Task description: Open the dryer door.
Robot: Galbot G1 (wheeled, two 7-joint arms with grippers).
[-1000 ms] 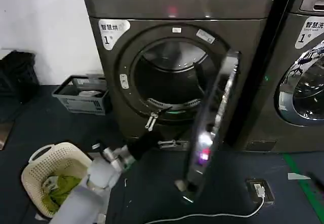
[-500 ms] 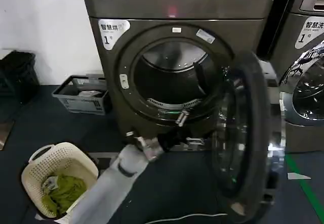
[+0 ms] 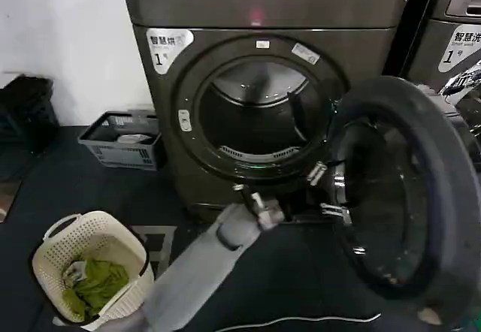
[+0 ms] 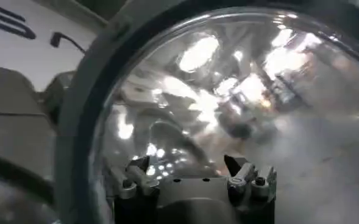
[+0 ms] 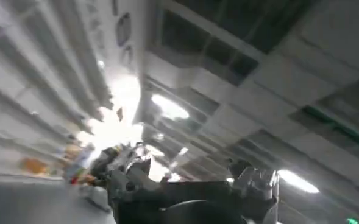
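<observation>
The dark grey dryer [image 3: 225, 16] stands ahead with its round drum opening [image 3: 255, 122] exposed. Its door [image 3: 440, 197] is swung far out to the right, inner side facing me. My left arm reaches from the lower left across the front. My left gripper [image 3: 327, 191] is open at the inner left rim of the door. In the left wrist view the left gripper [image 4: 185, 163] faces the door's shiny glass [image 4: 228, 91] with nothing between its fingers. My right gripper [image 5: 191, 167] is open and points up at a ceiling.
A cream laundry basket [image 3: 56, 253] holding green cloth stands at the lower left. A grey crate [image 3: 124, 140] sits by the wall. A second machine [image 3: 458, 46] stands on the right, behind the open door. A white cable [image 3: 301, 321] lies on the dark floor.
The door swung from edge-on to wide open toward the right. My left arm followed it rightward, the gripper staying at the door's inner side.
</observation>
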